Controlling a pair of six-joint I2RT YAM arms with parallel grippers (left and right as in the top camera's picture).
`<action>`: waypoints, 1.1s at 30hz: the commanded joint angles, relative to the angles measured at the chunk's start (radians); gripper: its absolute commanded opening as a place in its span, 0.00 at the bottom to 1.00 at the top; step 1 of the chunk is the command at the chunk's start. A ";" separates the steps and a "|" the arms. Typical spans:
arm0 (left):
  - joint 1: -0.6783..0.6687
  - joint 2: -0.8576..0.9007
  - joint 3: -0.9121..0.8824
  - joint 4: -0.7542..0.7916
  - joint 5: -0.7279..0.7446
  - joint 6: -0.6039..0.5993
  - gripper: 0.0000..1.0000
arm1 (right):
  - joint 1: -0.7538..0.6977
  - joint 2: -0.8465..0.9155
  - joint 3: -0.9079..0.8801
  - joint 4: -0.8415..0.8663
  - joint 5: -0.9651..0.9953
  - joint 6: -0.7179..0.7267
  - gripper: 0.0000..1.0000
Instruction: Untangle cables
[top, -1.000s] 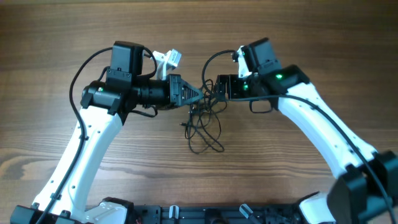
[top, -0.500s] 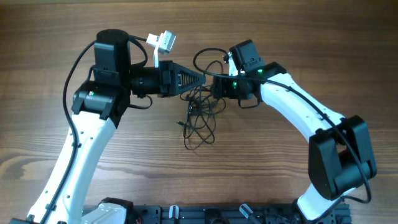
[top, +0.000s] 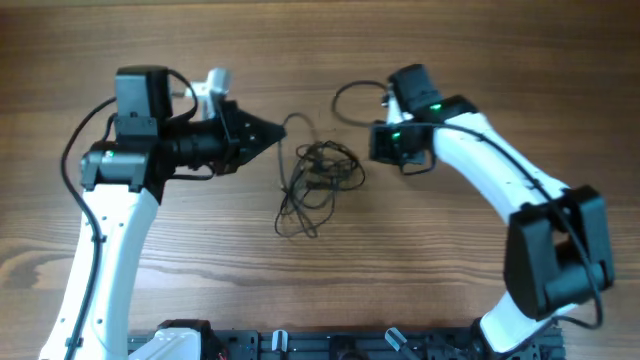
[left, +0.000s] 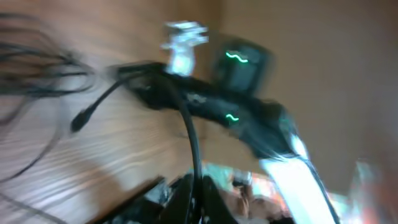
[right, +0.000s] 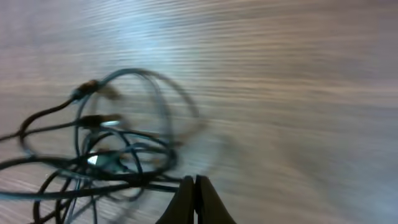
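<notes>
The cables (top: 320, 172) lie bunched mid-worktop (top: 480, 60). The left gripper (top: 277, 131) pinches 1 strand; the right gripper (top: 374, 150) is closed, grip unclear. Risk: pulling apart cinches the knot tighter, or the strand slips.

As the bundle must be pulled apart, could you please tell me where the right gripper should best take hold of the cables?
Probably the cables' loose loops trailing from the knot toward the robot's base: they lie open on the table, few strands thick. Come down from above, jaws across a strand; the knot stacks many strands, so a pinch there would likely tighten it.
</notes>
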 joint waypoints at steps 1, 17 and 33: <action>0.036 -0.018 0.001 -0.134 -0.398 0.001 0.04 | -0.110 -0.149 0.002 -0.049 0.000 0.026 0.04; 0.037 0.024 0.001 -0.218 -0.765 0.002 0.25 | -0.051 -0.229 -0.004 -0.052 -0.193 -0.156 0.91; 0.036 0.102 0.001 -0.278 -0.737 0.036 1.00 | 0.063 -0.013 -0.004 0.079 -0.282 -0.203 1.00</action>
